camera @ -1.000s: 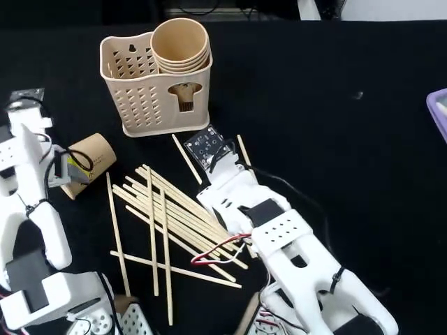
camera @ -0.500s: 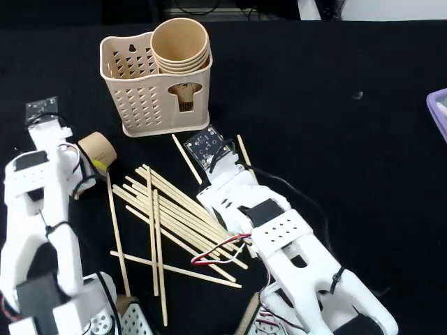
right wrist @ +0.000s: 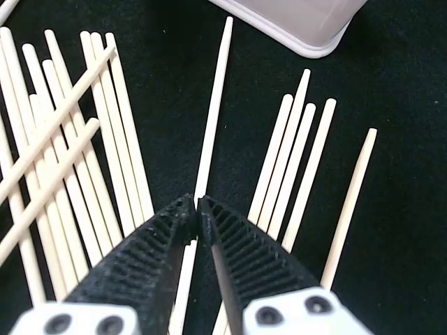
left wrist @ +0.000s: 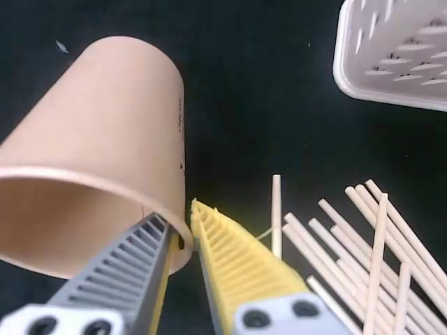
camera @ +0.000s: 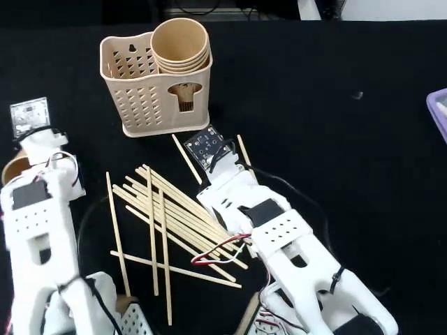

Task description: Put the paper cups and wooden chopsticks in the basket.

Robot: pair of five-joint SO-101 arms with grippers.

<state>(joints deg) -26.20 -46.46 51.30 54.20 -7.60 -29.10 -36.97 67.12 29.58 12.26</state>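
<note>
My left gripper is shut on the rim of a brown paper cup, one finger inside and one outside. In the high view that cup peeks out at the far left edge behind the left arm. The beige basket stands at the back with a stack of paper cups in it. Several wooden chopsticks lie scattered on the black table in front of it. My right gripper is shut, its tips above a single chopstick that points at the basket.
A purple container pokes in at the right edge. Both arm bases stand at the near edge, with red and white wires trailing over the chopsticks. Open black table lies to the right of the basket.
The left arm has closed its gripper on the paper cup and risen a little, and the cup is now farther left of the chopsticks. The right arm has stayed still.
</note>
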